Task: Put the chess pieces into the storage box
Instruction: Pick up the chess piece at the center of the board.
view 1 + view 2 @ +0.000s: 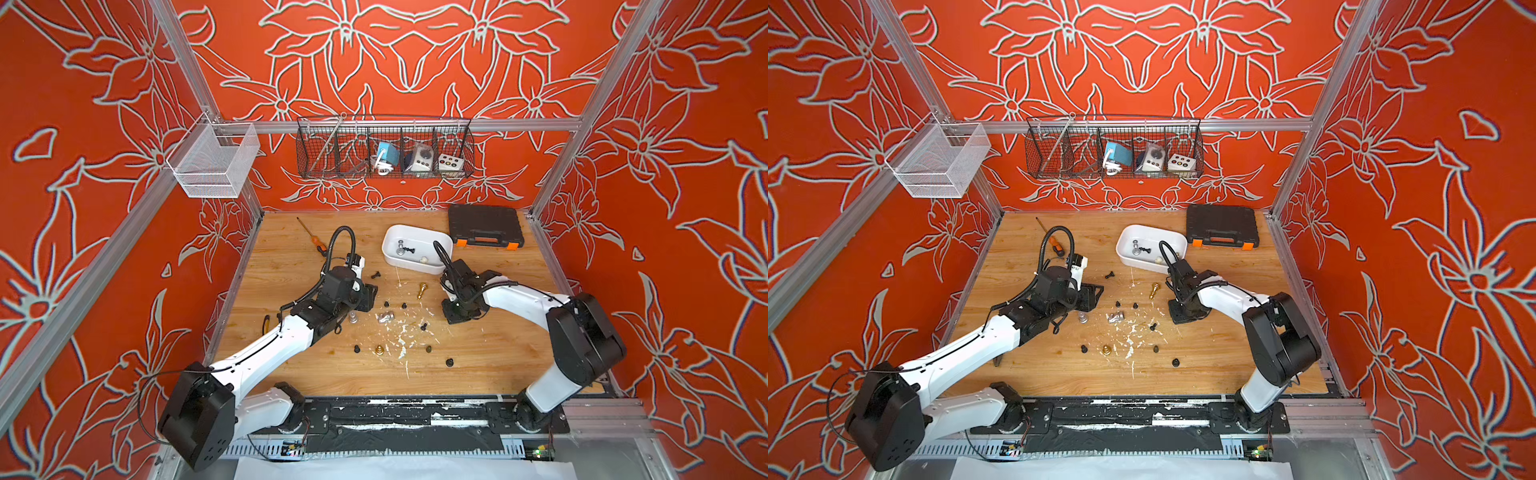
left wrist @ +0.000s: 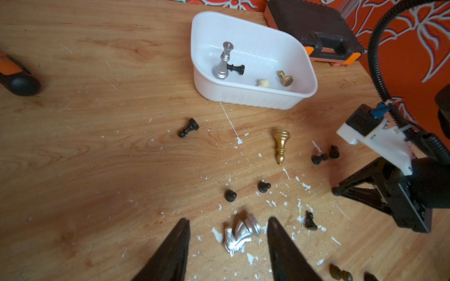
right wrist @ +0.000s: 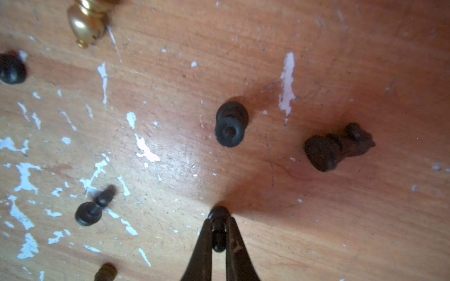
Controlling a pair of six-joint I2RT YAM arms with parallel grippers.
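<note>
The white storage box (image 1: pixel 411 227) stands at the back middle of the wooden table. It holds a silver queen (image 2: pixel 225 60), a black pawn (image 2: pixel 235 68), a cream piece (image 2: pixel 263 83) and a gold pawn (image 2: pixel 285 78). Several chess pieces lie scattered in front of it, among them a gold bishop (image 1: pixel 422 290) and black pawns (image 2: pixel 230 195). My left gripper (image 2: pixel 227 220) is open, held well above the table; its wrist view shows a silver knight (image 2: pixel 241 231) lying on its side. My right gripper (image 3: pixel 218 219) is low over the table, shut on a small black pawn (image 3: pixel 218 239).
An orange-handled screwdriver (image 1: pixel 316 241) lies at the back left. A black toolcase (image 1: pixel 484 226) sits right of the box. A white mesh basket (image 1: pixel 214 162) and a black wire basket (image 1: pixel 384 149) hang on the frame. White paint flecks (image 1: pixel 401 340) cover the table's middle.
</note>
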